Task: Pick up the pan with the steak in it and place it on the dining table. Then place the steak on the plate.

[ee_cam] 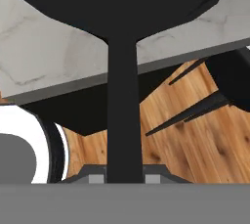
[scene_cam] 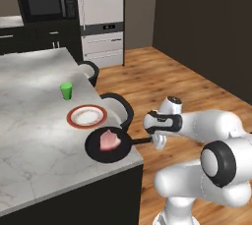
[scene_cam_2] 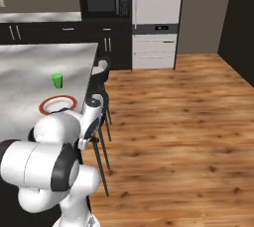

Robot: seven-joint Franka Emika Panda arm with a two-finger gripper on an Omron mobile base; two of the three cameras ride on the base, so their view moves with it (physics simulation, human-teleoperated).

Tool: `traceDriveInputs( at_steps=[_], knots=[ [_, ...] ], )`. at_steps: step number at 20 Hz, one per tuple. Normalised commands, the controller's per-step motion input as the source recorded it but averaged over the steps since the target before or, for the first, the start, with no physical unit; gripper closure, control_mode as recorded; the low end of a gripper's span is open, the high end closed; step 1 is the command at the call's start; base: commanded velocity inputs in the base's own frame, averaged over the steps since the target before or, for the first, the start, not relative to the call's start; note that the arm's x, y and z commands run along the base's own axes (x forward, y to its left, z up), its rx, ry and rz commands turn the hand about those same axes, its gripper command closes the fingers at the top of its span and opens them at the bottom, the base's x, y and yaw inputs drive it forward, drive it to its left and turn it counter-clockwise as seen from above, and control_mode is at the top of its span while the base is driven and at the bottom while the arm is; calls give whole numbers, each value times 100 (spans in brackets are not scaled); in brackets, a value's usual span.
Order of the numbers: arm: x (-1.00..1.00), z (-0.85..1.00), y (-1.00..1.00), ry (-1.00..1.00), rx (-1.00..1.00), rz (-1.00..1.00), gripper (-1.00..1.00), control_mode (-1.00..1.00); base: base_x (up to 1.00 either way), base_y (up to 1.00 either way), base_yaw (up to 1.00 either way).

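The black pan [scene_cam: 97, 151] is over the near right corner of the marbled dining table [scene_cam: 34, 135], and the pink steak [scene_cam: 109, 140] lies inside it. Whether the pan rests on the stone or hangs just above it, I cannot tell. Its thin handle [scene_cam: 141, 141] points right, off the table edge, into my gripper [scene_cam: 156, 141], which is shut on it. In the hand view the handle [ee_cam: 124, 120] runs straight up from between my fingertips to the pan's body [ee_cam: 122, 3]. The white plate [scene_cam: 87, 116] with a reddish rim lies just behind the pan, also seen as the plate [scene_cam_2: 58, 104].
A small green cup [scene_cam: 66, 91] stands behind the plate. Two dark stools [scene_cam: 119, 107] [scene_cam: 90, 71] are tucked along the table's right side. Wooden floor [scene_cam_2: 173, 122] opens to the right. Dark cabinets and a microwave [scene_cam: 45, 4] line the back wall.
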Motion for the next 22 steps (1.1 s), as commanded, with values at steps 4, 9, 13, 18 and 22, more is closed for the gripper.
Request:
traceDriveInputs(
  at_steps=[4,9,13,18,22],
  knots=[
    [45,-7,17,4,-4,-6,100,-100,0,0,0],
    [45,-18,21,6,-6,-5,100,-100,0,0,0],
    [22,-11,10,2,-3,-2,100,-100,0,0,0],
    [-1,-4,0,0,0,0,-100,-100,0,0,0],
    [-4,-5,0,0,-1,0,-100,-100,0,0,0]
  ],
)
